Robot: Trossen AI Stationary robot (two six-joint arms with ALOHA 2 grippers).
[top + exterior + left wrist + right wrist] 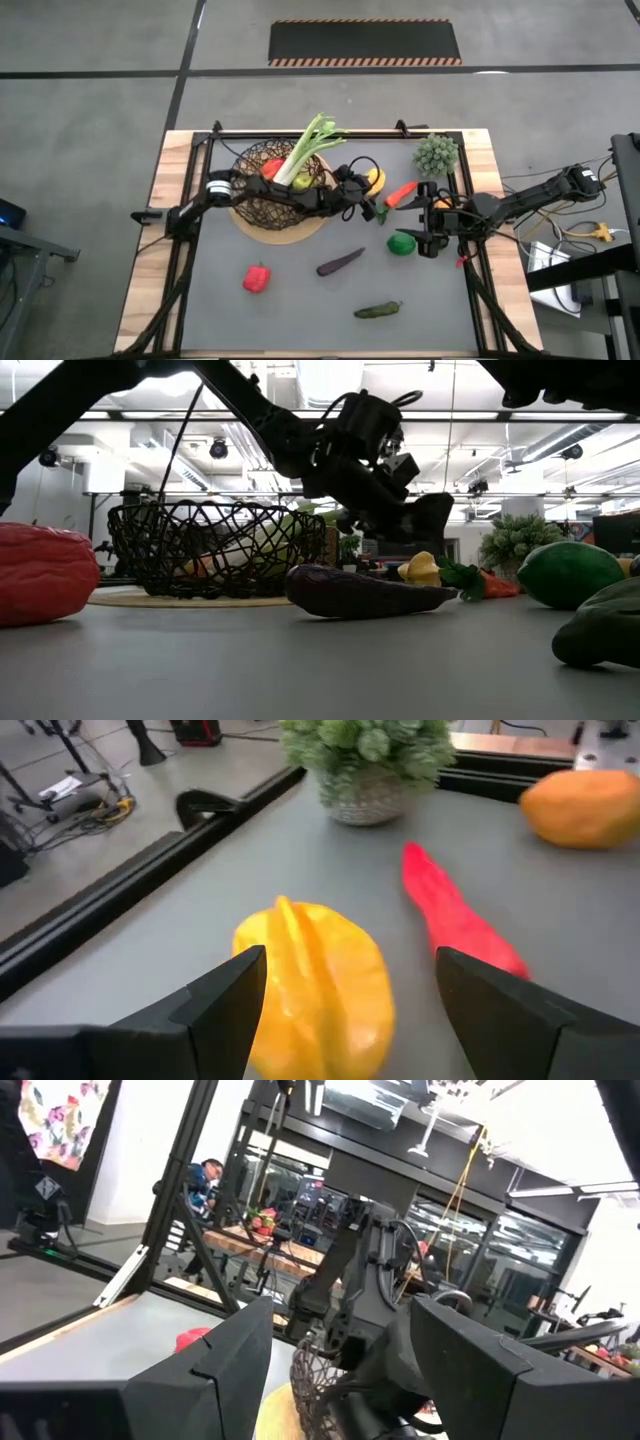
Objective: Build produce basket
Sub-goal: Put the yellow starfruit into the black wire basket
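Observation:
The dark wire basket [262, 190] stands on its tan base disc at the table's far left. A white-green leek [305, 152] leans out over its rim. My left gripper [350, 955] reaches over the basket toward the table's right and slants down. It is open, with one finger on each side of a ribbed yellow fruit [320, 990] that lies on the table; I see no touch. A long orange-red carrot [455, 915] lies just beyond it. My right gripper [428, 238] hovers open beside a green lime [401, 243].
A spiky green plant [437, 152] stands at the far right, with an orange fruit [443, 205] nearer. A red pepper [256, 278], a purple eggplant [340, 262] and a dark cucumber [378, 310] lie on the near half of the mat. A black frame rail [150, 870] borders the table.

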